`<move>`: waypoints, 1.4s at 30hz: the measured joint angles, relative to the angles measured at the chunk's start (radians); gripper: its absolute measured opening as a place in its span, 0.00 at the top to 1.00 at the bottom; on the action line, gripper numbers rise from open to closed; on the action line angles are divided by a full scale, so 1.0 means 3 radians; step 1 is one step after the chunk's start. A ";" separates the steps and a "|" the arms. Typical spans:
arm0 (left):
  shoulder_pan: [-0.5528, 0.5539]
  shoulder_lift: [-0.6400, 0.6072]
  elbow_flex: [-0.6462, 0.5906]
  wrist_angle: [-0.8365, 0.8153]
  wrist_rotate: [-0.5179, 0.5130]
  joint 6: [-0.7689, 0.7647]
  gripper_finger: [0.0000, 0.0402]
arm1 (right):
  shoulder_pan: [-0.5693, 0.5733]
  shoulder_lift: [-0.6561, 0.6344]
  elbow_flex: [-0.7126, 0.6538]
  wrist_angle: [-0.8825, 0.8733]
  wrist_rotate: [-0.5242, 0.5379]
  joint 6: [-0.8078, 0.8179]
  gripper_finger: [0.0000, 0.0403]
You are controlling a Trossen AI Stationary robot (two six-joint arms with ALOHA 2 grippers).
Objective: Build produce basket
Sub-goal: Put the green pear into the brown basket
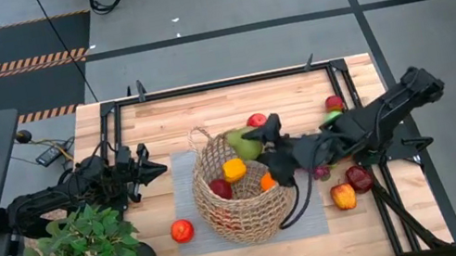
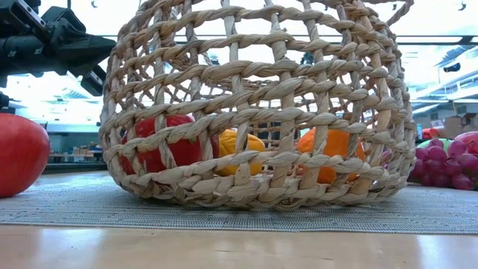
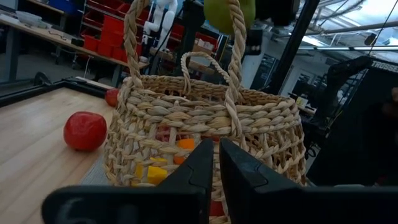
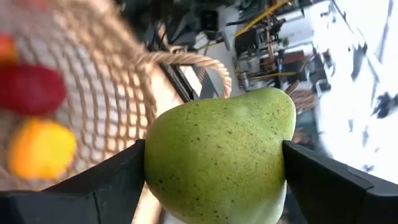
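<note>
Clamped between the right pincer's (image 4: 214,168) fingers, a green pear (image 4: 221,152) hangs over the wicker basket's (image 1: 248,214) upper rim at the middle of the high view, not yet dropped in. Inside already lie a dark red fruit (image 1: 221,188), a yellow pepper (image 1: 234,169) and an orange piece (image 1: 266,180). By my judgement roughly half remains: a red apple (image 1: 182,231) lower left, grapes (image 2: 441,166) and several fruits right of the basket still sit on the tabletop (image 1: 152,122), while the left pincer (image 1: 158,169), clenched empty, waits left of the basket.

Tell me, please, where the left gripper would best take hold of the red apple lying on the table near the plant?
Probably across the red apple at its widest middle, coming straight down from above. It is round, sits alone at the grey mat's left edge beside the basket, and nothing crowds its sides. The left gripper, now shut, would need to open first.
</note>
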 joint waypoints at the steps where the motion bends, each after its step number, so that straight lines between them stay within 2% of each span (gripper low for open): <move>1: 0.0000 0.0000 0.0000 0.0000 0.0000 0.0001 0.91 | 0.0004 0.0027 0.0000 -0.0015 0.0031 -0.0139 0.12; 5: 0.0000 0.0000 0.0000 0.0000 0.0001 0.0002 0.92 | 0.0005 0.0124 0.0000 -0.0116 0.0082 -0.0602 0.11; 11: 0.0000 0.0000 -0.0001 0.0000 0.0001 0.0000 0.93 | 0.0053 0.0300 0.0000 -0.0117 0.0616 -0.1078 0.10; 13: 0.0000 0.0000 0.0000 0.0000 0.0000 0.0002 0.92 | 0.0075 0.0330 -0.0001 -0.0116 0.0724 -0.1092 0.10; 21: 0.0000 0.0000 -0.0001 0.0000 0.0000 0.0001 0.91 | 0.0119 0.0297 -0.0003 -0.0003 0.0674 -0.1071 0.10; 23: 0.0000 0.0000 -0.0001 0.0000 0.0000 0.0001 0.92 | 0.0118 0.0297 -0.0003 0.0012 0.0613 -0.0824 0.10; 25: 0.0000 0.0000 0.0000 0.0000 0.0000 0.0001 0.93 | 0.0069 0.0295 -0.0003 0.0031 0.0259 -0.0371 0.10; 28: -0.0001 0.0000 -0.0001 0.0000 0.0000 0.0000 0.93 | -0.0086 0.0277 -0.0003 -0.0071 -0.0725 0.0341 0.10; 30: 0.0000 0.0000 -0.0001 -0.0001 0.0001 0.0003 0.93 | -0.0202 0.0277 -0.0003 -0.0078 -0.1251 0.0660 0.10; 36: 0.0000 0.0000 0.0000 -0.0001 0.0000 0.0000 0.91 | -0.0526 0.0275 -0.0003 -0.0057 -0.2276 0.1285 0.10; 39: 0.0000 0.0000 0.0001 0.0000 0.0000 0.0001 0.92 | -0.0676 0.0275 -0.0003 0.0112 -0.2841 0.1613 0.10; 42: -0.0001 0.0000 0.0000 0.0000 0.0000 0.0003 0.93 | -0.0807 0.0273 -0.0003 0.0421 -0.3263 0.2008 0.10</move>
